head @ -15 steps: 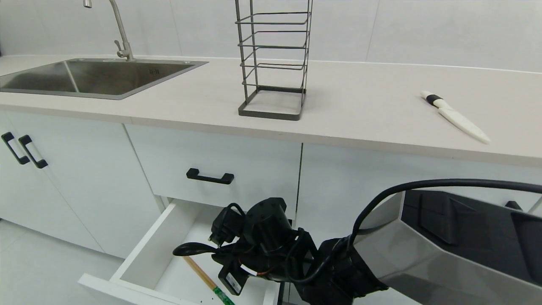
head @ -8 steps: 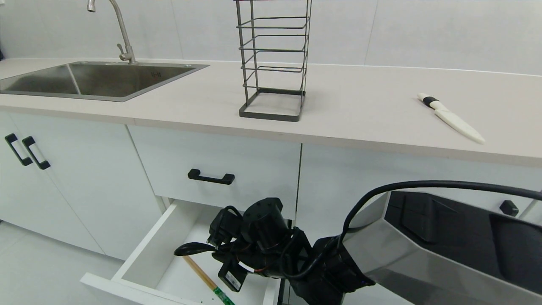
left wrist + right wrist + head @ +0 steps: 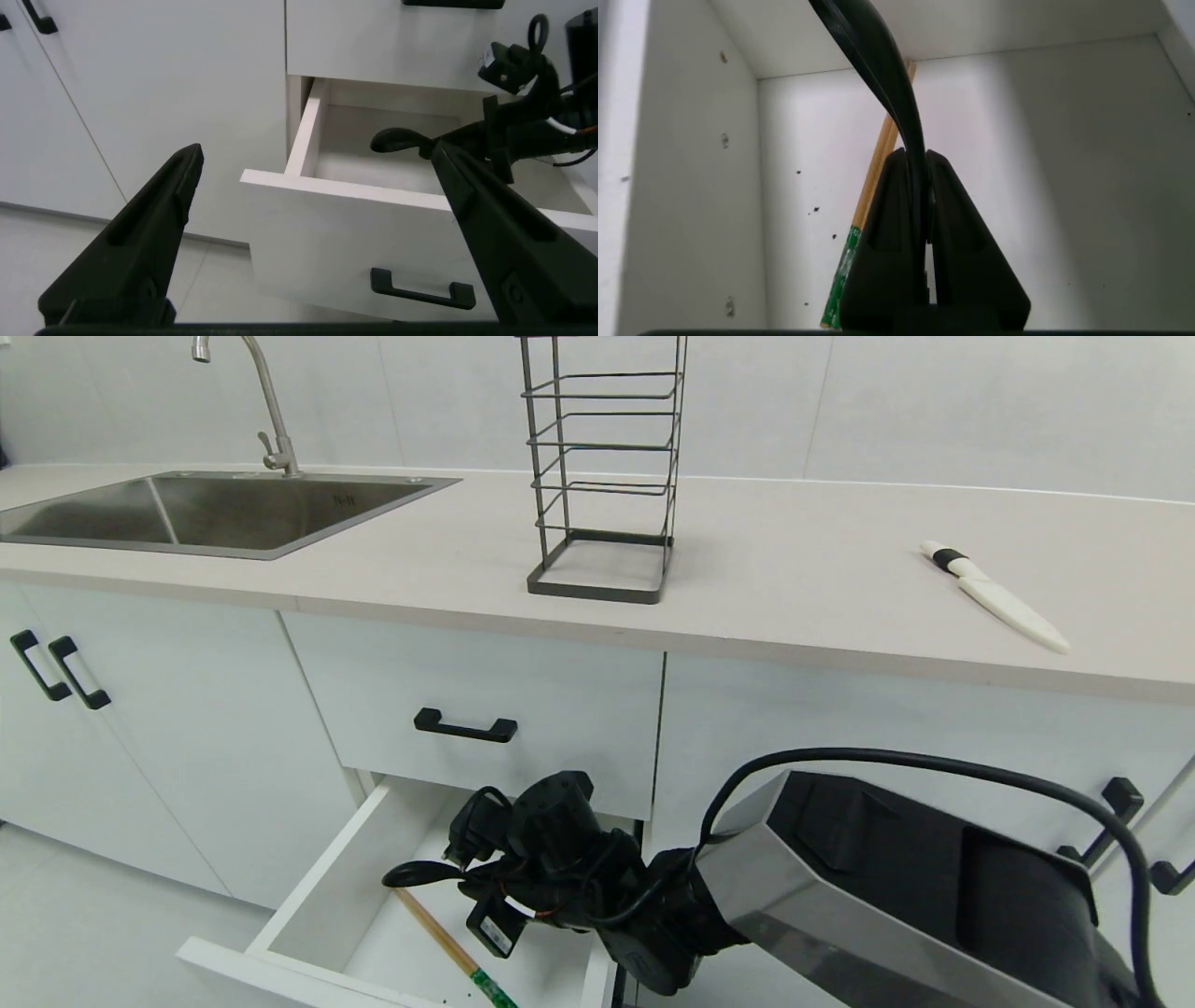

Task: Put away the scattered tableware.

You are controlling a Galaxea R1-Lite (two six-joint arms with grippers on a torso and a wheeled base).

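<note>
The right gripper (image 3: 464, 879) is clamped on the handle of a black spoon (image 3: 412, 874), holding it above the open drawer (image 3: 308, 894), where chopsticks (image 3: 446, 943) lie. The left gripper (image 3: 316, 157) hangs spread wide before the drawer. A white knife (image 3: 999, 595) lies on the counter (image 3: 803, 569)

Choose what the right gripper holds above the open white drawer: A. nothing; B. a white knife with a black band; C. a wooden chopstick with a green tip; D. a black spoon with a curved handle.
D: the right gripper is shut on the black spoon over the open white drawer, while the white knife lies on the pale countertop.
</note>
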